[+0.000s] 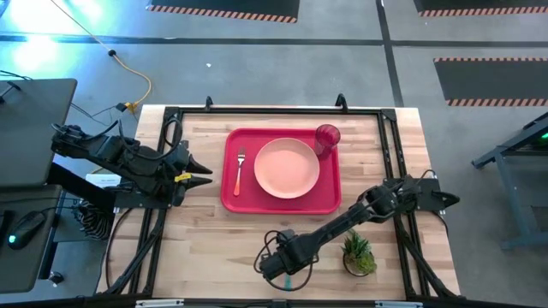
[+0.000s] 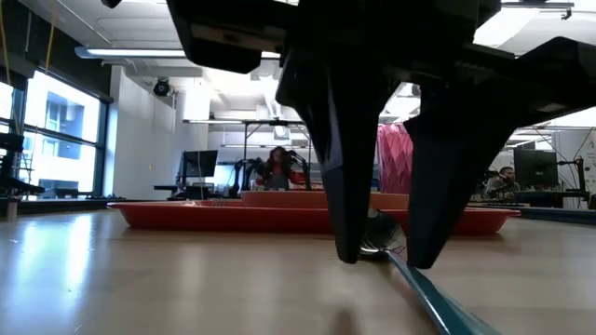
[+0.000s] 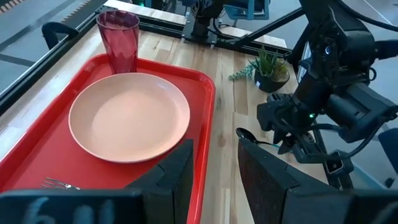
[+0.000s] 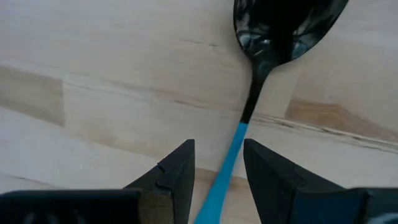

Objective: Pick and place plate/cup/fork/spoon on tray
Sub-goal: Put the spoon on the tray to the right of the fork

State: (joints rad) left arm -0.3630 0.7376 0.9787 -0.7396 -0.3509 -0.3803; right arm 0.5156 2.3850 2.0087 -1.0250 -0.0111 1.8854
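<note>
The red tray [image 1: 228, 202] lies at the table's middle, toward the far side. On it are the peach plate [image 1: 287, 168], the red-pink cup [image 1: 327, 137] upright at its far right corner, and the orange-handled fork [image 1: 239, 171] left of the plate. The spoon [image 4: 249, 93], with a dark bowl and a light-blue handle [image 4: 225, 163], lies flat on the wood near the front edge. My right gripper [image 4: 217, 168] points down over it, open, one finger on each side of the handle and low at the table [image 2: 382, 256]. My left gripper [image 1: 205, 171] is open and empty, left of the tray.
A small potted green plant [image 1: 358, 252] stands on the table just right of my right gripper. Black frame rails [image 1: 163, 145] run along the table's left, far and right edges. Bare wood lies between the tray and the front edge.
</note>
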